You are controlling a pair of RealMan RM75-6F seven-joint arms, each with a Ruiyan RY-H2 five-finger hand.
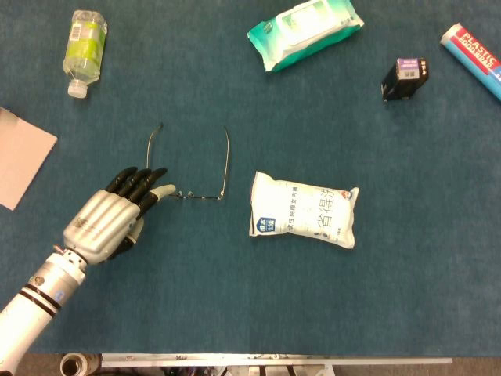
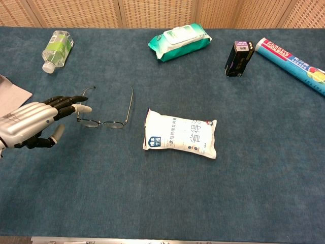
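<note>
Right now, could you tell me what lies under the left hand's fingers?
The fingertips of the left hand reach the left lens end of the glasses, which lie open on the blue table. Whether they touch the frame is unclear; the palm hides the cloth beneath.

- Roll box (image 1: 474, 48), at 2 o'clock: "PLASTIC" in white on red, a second line beneath too cut off to read.
- White pouch (image 1: 304, 209), near centre: Chinese characters, too small to read.

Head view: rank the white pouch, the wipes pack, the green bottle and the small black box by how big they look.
1. White pouch, largest.
2. Wipes pack, close behind; its top edge is cut off, so this is unsure.
3. Green bottle.
4. Small black box, smallest.
</note>
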